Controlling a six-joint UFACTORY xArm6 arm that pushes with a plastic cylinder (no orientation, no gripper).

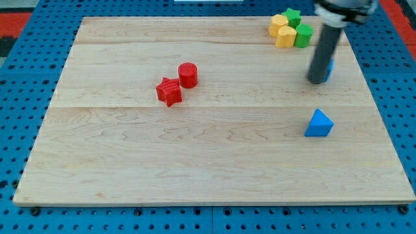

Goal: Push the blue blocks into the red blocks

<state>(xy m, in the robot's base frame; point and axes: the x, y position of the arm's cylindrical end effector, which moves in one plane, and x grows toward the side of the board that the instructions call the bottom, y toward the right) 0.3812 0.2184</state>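
Observation:
My tip (pixel 318 80) stands at the view's right, near the top, on the wooden board (pixel 195 162). A blue block (pixel 330 67) is mostly hidden behind the rod, touching it on its right side. A blue triangular block (pixel 319 123) lies below the tip, about a block's length away. A red cylinder (pixel 188 75) and a red star-shaped block (pixel 169 91) sit touching each other left of the board's middle, far to the left of the tip.
Two yellow blocks (pixel 282 29) and two green blocks (pixel 298 27) cluster at the board's top right corner, just above and left of the rod. A blue pegboard (pixel 19 97) surrounds the board.

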